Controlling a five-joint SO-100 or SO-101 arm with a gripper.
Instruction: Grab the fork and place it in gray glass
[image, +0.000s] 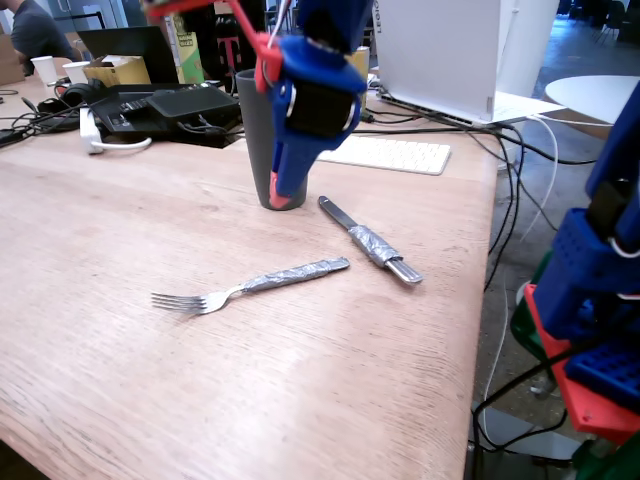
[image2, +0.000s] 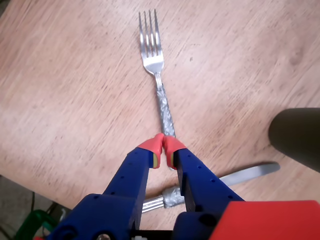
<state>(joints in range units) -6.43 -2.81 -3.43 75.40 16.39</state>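
Gripper (image2: 163, 150) is seen in wrist view w/ red tips pressed together, nothing held, hanging above the fork (image2: 159, 90) handle end. Jaws should be opened wide, lowered astride the taped handle, then closed square. Fork lies flat on the wooden table (image: 120, 360), well short of the gray glass (image: 255, 140); four tines, crinkled silvery wrap.

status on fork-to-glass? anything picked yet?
Done: nothing yet. The fork lies flat on the table, and the gray glass stands without it. In hand: the gripper hangs above the table, near the glass in the fixed view; in the wrist view its red tips sit nearly together over the fork's handle end, holding nothing. Left: descend, grasp, lift, carry, drop in.
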